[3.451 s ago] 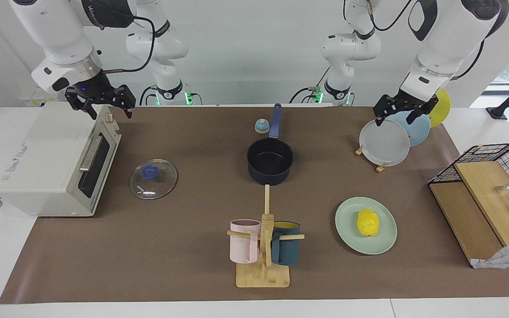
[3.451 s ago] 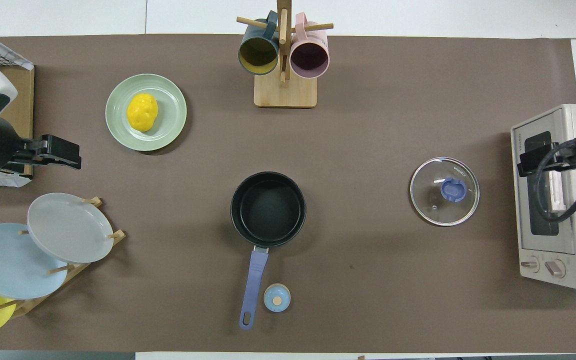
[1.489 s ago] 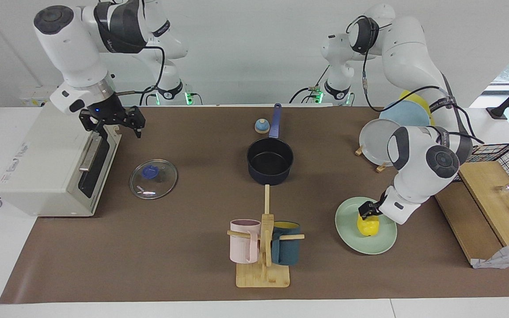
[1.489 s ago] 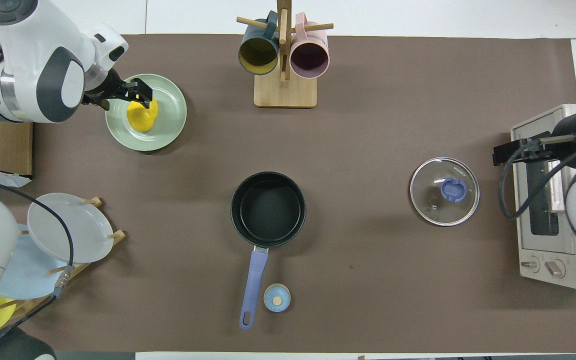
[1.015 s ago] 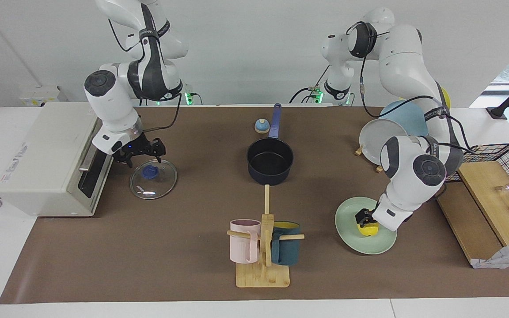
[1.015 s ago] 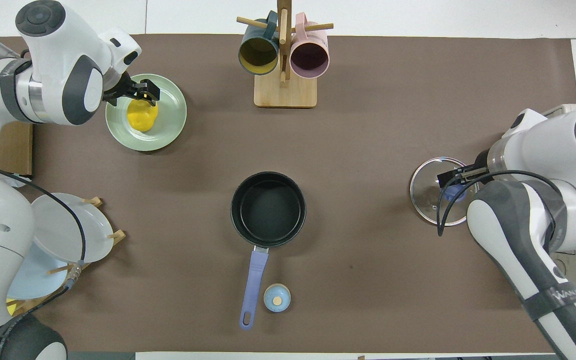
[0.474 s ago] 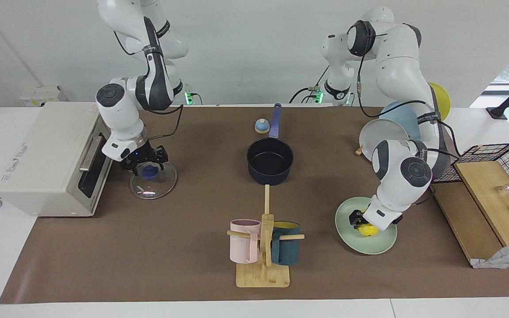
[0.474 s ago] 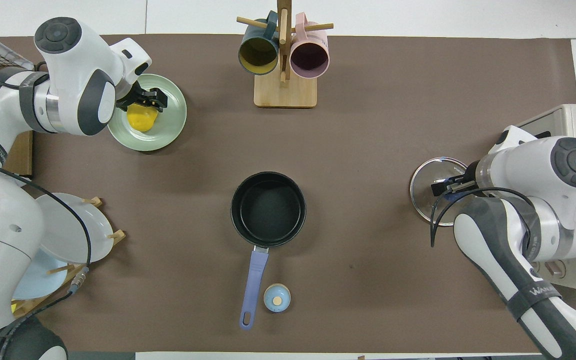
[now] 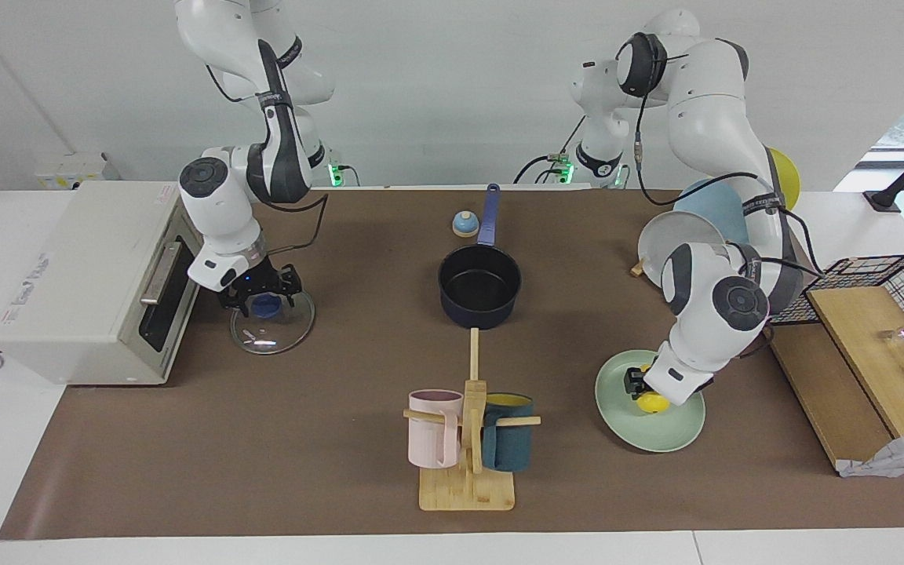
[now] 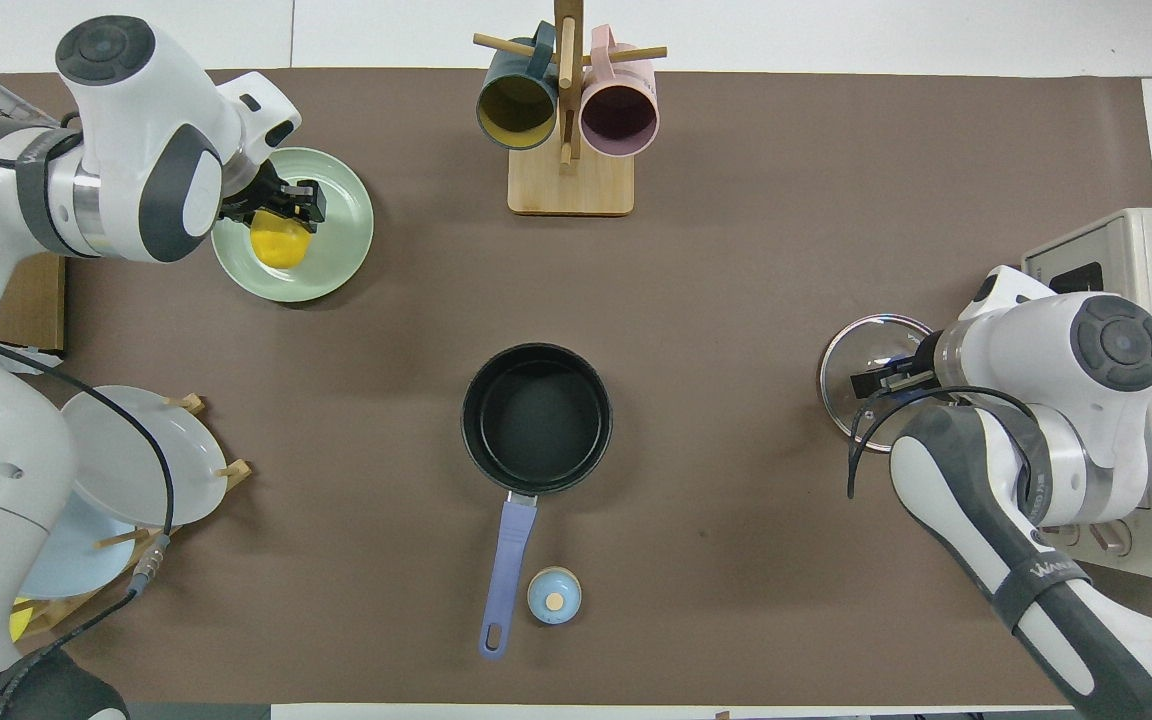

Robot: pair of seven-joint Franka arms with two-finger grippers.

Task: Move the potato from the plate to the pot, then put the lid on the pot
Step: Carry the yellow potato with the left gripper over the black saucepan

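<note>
**Inspector A:** Overhead view: left gripper (image 10: 288,203) down on the potato (image 10: 279,243), jaws closing around it; potato on the mint-green plate (image 10: 341,262), unlifted. Right gripper (image 9: 262,296) straddles the glass lid's (image 9: 283,326) blue knob; grip not confirmed.

**Inspector B:** Risks?

**Inspector A:** Glossy, lumpy potato may slip during carry to the saucepan (image 9: 479,286). Lid could arrive early, blocking the drop.

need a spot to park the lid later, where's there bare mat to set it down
Bare mat lies between the pot and the lid, and between the pot and the mug rack. Crowded: the left arm's end, with the plate, the dish rack and the left gripper on the potato.
</note>
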